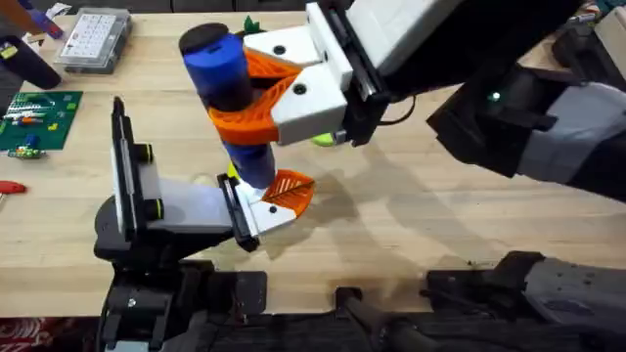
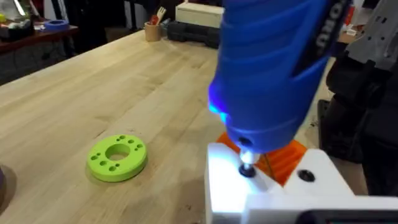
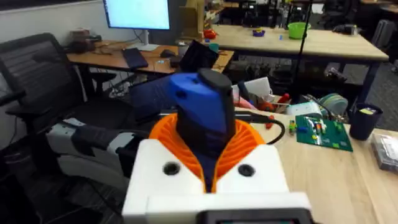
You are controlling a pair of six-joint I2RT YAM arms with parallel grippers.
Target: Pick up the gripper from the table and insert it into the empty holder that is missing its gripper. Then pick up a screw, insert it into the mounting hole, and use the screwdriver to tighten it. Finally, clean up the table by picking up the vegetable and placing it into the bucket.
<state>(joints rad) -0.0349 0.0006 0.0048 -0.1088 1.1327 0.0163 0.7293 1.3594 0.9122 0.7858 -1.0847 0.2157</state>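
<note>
My right gripper (image 1: 256,96) reaches in from the right and is shut on the screwdriver (image 1: 223,73), its orange pads clasping the thick blue handle. The screwdriver stands nearly upright. Its tip rests on a dark screw (image 2: 247,169) in the white base of the gripper (image 1: 284,196), whose orange ribbed tip points right. That gripper sits at the end of the holder (image 1: 147,200), a black upright plate with a grey-white body and yellow-and-black knobs, on my left arm above the table (image 1: 411,225). I cannot pick out the vegetable or the bucket.
A green ring with holes (image 2: 118,157) lies flat on the wood beside the holder. A green circuit board (image 1: 39,117) and a clear parts box (image 1: 93,39) sit at the far left. A dark cup (image 3: 364,121) stands by the board.
</note>
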